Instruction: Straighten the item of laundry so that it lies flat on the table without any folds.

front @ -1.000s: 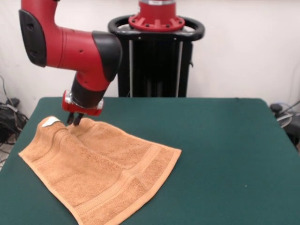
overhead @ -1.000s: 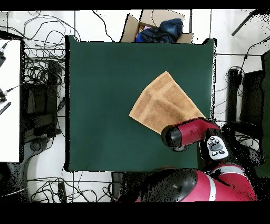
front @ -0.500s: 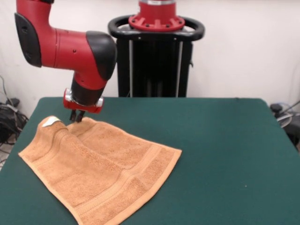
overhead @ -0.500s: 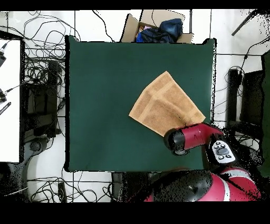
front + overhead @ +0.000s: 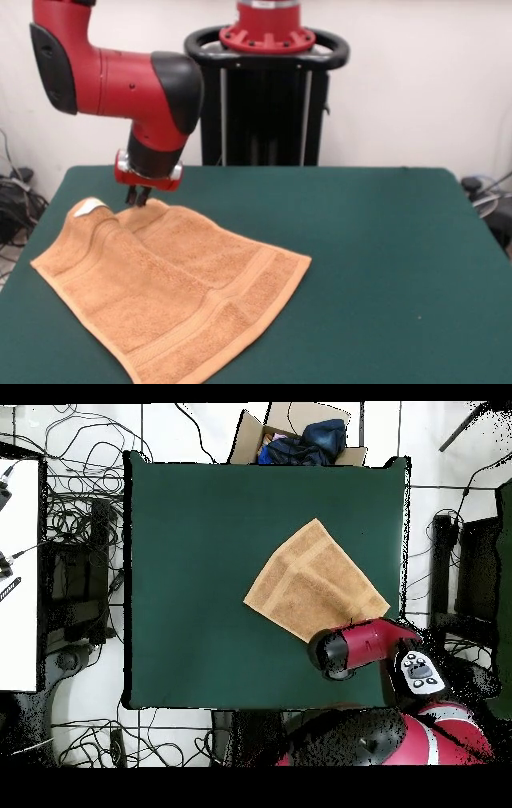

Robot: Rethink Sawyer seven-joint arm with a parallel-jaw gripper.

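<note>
The orange-tan towel (image 5: pixel 172 284) lies spread on the left part of the dark green table (image 5: pixel 384 264), with a raised ridge near its far left corner and its white loop tag (image 5: pixel 86 208) beside that. My gripper (image 5: pixel 138 200) points down at the towel's far edge, shut on the cloth, which rises a little to its tips. In the overhead view the towel (image 5: pixel 315 579) lies right of the table's (image 5: pixel 190 564) middle, and the red arm (image 5: pixel 350 646) hides the gripper and the towel's nearest edge.
The black pedestal (image 5: pixel 268 96) stands behind the table's far edge. In the overhead view a cardboard box with blue cloth (image 5: pixel 300 439) sits beyond the table, cables lie on the floor, and a white surface (image 5: pixel 18 574) stands at the left.
The gripper has shifted slightly right and up along the towel's far edge, and the pinched edge has followed it a little. The rest of the towel has barely moved.
</note>
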